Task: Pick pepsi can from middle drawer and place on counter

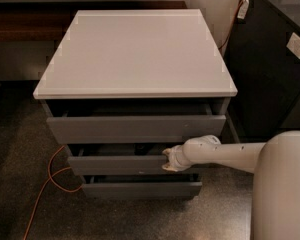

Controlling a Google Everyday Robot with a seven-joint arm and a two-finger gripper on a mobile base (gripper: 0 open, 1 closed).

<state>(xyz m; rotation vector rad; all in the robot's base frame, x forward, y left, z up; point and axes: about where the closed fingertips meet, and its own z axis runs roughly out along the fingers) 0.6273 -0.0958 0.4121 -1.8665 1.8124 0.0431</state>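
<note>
- Gripper [169, 160]: at the top edge of the middle drawer [120, 165] front, near its R end, approx 5 o'clock from pic centre. Open or closed: partly open.
- Arm [225, 154]: white, runs from the gripper toward 3-4 o'clock, low and nearly level, crossing in front of the cabinet's R front corner. It joins the big white robot body [282, 189] at btm R.
- Middle drawer: pulled out a little, w/ a dark gap above its front edge. The inside is in shadow.
- Pepsi can: can't make it out in that shadow, so its exact spot is not readable.
- Top drawer [135, 128]: at 12 o'clock from the gripper, also out a bit. Its taller front overhangs the middle drawer's gap, so room above the gripper is tight.
- Bottom drawer [140, 189]: at 6-7 o'clock from the gripper, slightly out.
- Counter [135, 54]: pale grey slab at 12 o'clock. Its front edge sits behind the drawer fronts.
- Black cabinet [275, 59]: at 1-2 o'clock, near the counter's R edge w/ a narrow gap between; white label [296, 45] on its side.
- Floor [20, 194]: dark speckled, open at 8-9 o'clock. An orange cable [50, 174] loops there beside the cabinet's L side.
</note>
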